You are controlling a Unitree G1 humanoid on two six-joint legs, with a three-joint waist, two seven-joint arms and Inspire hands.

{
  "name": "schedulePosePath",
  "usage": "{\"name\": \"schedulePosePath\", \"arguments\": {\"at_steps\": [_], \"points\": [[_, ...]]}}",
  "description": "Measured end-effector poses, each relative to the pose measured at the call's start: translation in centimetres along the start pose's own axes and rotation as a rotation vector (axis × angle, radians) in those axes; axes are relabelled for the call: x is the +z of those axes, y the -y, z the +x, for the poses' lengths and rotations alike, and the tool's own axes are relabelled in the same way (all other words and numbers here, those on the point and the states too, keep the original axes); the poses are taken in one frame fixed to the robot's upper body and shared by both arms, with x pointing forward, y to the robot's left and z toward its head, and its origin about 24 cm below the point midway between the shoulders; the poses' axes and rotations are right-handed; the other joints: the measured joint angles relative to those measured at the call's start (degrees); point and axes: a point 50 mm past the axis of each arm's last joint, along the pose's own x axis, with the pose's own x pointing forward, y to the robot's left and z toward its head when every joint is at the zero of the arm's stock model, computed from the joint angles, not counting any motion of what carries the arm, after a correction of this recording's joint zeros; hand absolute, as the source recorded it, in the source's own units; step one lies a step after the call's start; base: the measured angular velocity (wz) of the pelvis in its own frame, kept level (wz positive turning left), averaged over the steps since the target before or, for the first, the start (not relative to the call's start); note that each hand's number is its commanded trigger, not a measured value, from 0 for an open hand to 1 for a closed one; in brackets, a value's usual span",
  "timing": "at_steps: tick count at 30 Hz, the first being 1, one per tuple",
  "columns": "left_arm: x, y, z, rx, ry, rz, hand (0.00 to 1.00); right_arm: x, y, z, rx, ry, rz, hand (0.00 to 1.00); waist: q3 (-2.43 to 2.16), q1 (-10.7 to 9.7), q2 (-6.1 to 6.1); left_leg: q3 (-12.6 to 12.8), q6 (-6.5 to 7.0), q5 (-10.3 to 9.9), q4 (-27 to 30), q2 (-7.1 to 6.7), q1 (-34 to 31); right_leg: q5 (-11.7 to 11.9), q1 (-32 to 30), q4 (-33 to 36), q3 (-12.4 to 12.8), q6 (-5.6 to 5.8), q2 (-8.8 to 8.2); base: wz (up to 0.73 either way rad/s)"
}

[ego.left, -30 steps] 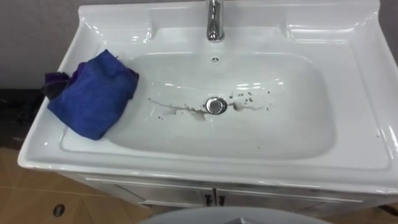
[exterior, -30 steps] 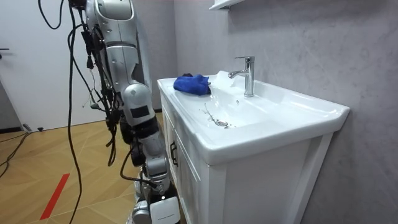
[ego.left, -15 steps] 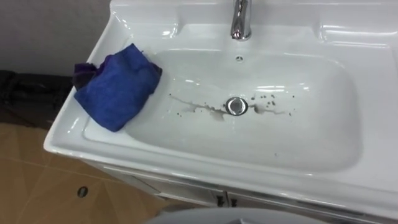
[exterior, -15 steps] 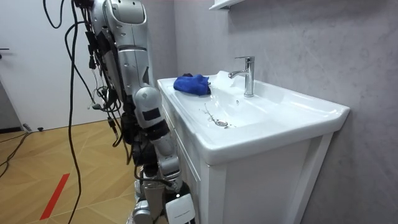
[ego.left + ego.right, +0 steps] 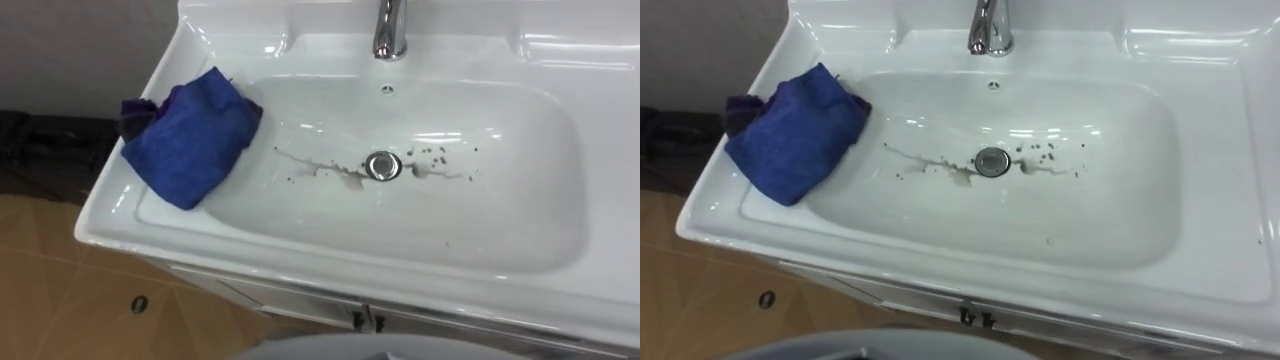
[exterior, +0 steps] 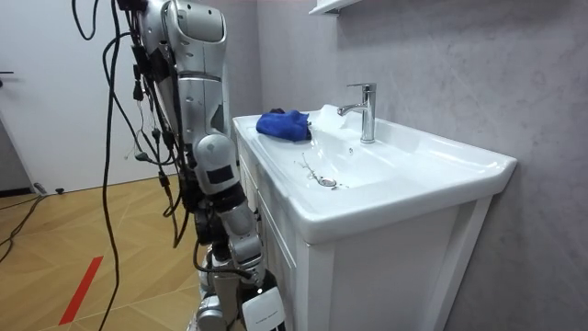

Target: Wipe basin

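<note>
Where the head camera looks down in the left eye view, a white basin (image 5: pixel 500 255) is seen from the front, with a chrome faucet (image 5: pixel 390 30) standing at the middle of its back rim and a small overflow hole (image 5: pixel 387 89) just below it. A crumpled blue cloth (image 5: pixel 190 135) is laid on the basin's left rim, its inner edge drooping over into the bowl and a darker purple corner showing at its outer end. A brownish streak and dark specks (image 5: pixel 320 172) are spread across the bottom of the bowl on both sides of the round metal drain (image 5: pixel 382 166); the cloth is kept apart from them. A wooden floor (image 5: pixel 40 300) is seen beyond the rim at lower left. The same layout is given in the right eye view. In the room view the robot is shown standing upright against the front of the white cabinet (image 6: pixel 386 276) that carries the basin. Its right arm is hung down beside the cabinet, with the right hand (image 6: pixel 260 308) low by the cabinet front, well apart from the cloth; whether it is released or clenched cannot be told.
</note>
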Motion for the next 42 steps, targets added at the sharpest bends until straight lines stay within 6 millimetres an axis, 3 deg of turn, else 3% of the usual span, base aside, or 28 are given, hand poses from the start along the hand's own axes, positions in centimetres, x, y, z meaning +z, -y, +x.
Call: {"name": "schedulePosePath", "arguments": {"at_steps": [6,7,8,15,22,29,38,42], "points": [[2.0,2.0,-1.3,-0.13,0.056,-0.064,0.0,0.2,-0.3,0.0,0.012,0.001,0.007,0.0,0.55,-1.2,-0.33,0.4,0.01,0.0,-0.7,0.0,1.4,0.0,1.0,-0.3,0.6,0.02,0.0,-0.03],[2.5,2.5,-1.8,-0.173,0.092,-0.055,0.0,0.1,-0.4,0.0,0.017,-0.001,0.007,0.0,1.05,-1.7,-0.74,0.0,0.01,0.0,-0.7,-0.04,1.6,0.0,1.4,-0.2,0.2,0.02,0.0,0.07],[2.8,2.9,-2.2,-0.212,0.12,-0.041,0.0,0.1,-0.5,0.0,0.02,-0.002,0.009,0.0,1.15,-1.9,-0.84,0.0,0.01,0.0,-0.7,0.0,1.6,0.0,1.3,-0.2,0.4,0.02,0.03,0.03],[2.2,4.5,-4.4,-0.376,0.17,0.032,0.0,-0.2,-0.7,0.0,0.038,-0.015,0.004,0.0,1.03,-4.3,-1.4,0.9,0.02,0.0,-1.0,0.12,1.9,0.0,1.1,-0.1,1.4,0.02,0.05,-0.07],[-1.7,4.4,-7.1,-0.508,0.068,0.109,0.0,-1.1,-1.2,0.1,0.067,-0.07,-0.002,0.0,0.72,-6.2,-2.08,2.3,0.05,0.0,-1.9,0.36,2.9,0.0,1.1,0.1,2.7,0.03,0.1,-0.11],[-3.1,5.1,-9.1,-0.63,0.03,0.142,0.0,-1.7,-1.8,0.0,0.087,-0.099,-0.001,0.0,0.64,-6.5,-3.25,2.6,0.05,0.0,-1.9,0.48,3.5,0.0,1.3,0.1,2.9,0.02,0.21,-0.01],[-4.6,5.2,-10.9,-0.753,0.02,0.22,0.0,-1.4,-1.8,0.0,0.092,-0.093,-0.002,0.0,0.98,-7.1,-2.79,2.6,0.02,0.0,-1.9,0.7,3.4,0.0,1.2,0.8,3.1,0.01,0.32,0.0],[-4.4,5.3,-10.8,-0.75,0.059,0.246,0.0,-1.3,-1.8,0.0,0.097,-0.096,-0.001,0.0,0.83,-7.3,-2.81,2.7,0.01,0.0,-1.9,0.76,3.2,0.0,1.1,0.8,3.7,0.0,0.43,-0.01]]}}
